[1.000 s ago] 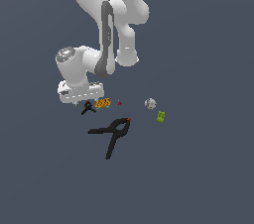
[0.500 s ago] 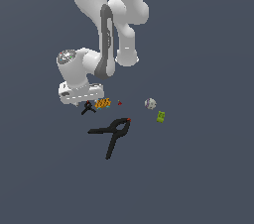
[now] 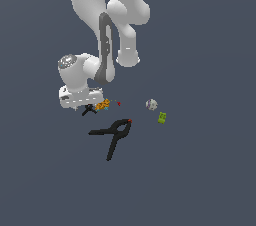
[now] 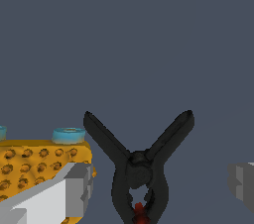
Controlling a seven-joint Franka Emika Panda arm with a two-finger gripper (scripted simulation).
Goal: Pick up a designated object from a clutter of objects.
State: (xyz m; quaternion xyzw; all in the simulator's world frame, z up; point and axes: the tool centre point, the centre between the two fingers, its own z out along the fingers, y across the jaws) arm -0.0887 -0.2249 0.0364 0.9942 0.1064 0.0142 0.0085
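Note:
The designated object, a tiny black spring clamp (image 4: 139, 168) with splayed handles and a red tip, lies flat on the floor. In the exterior view the tiny clamp (image 3: 89, 110) shows just under the white hand. My gripper (image 4: 159, 184) is open and low over it, one grey finger (image 4: 67, 196) on the orange block's side and the other finger (image 4: 243, 182) on the far side. Neither finger touches the clamp. From outside, the gripper (image 3: 86, 106) sits at the left end of the clutter, its fingertips mostly hidden by the hand.
An orange patterned block (image 3: 103, 104) lies right beside the tiny clamp, and that block (image 4: 34, 163) sits partly behind one finger. A large black clamp (image 3: 114, 134) lies nearer the camera. A red speck (image 3: 119, 103), a grey-white ball (image 3: 151, 104) and a green block (image 3: 162, 117) lie toward the exterior view's right.
The hand has sunk slightly toward the tiny clamp. Of the objects, only the orange block has moved.

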